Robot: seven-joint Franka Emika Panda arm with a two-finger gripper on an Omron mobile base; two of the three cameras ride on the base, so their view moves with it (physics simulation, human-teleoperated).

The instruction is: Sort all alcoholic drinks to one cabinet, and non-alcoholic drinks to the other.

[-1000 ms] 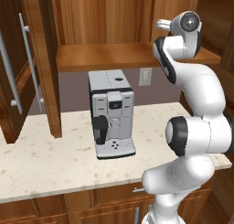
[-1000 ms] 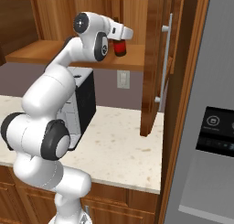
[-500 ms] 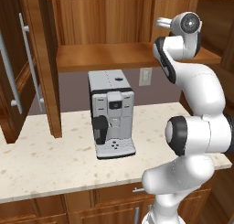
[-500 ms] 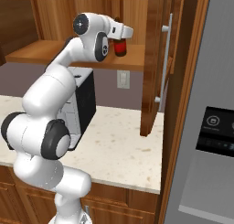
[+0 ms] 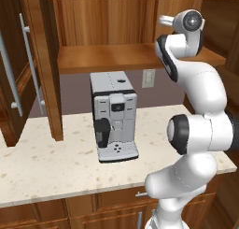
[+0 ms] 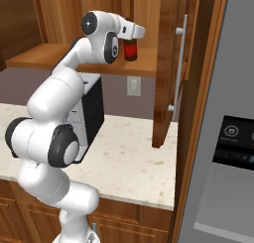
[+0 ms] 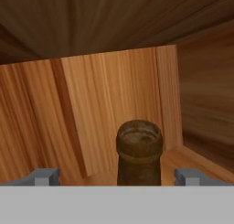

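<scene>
I see the claw (image 7: 116,176) spread around the dark brown glass beer bottle (image 7: 139,151) at bottom centre, wooden cabinet wall (image 7: 201,86) near on the right.

gripper (image 6: 131,41): from my right base view it has risen a little
bottle (image 6: 130,52): I can make out no move against the shelf (image 6: 59,58) over the last second
arm: I find a slight change of pose from both base cameras
base: the whole scene sits where it did, so I read no driving
</scene>
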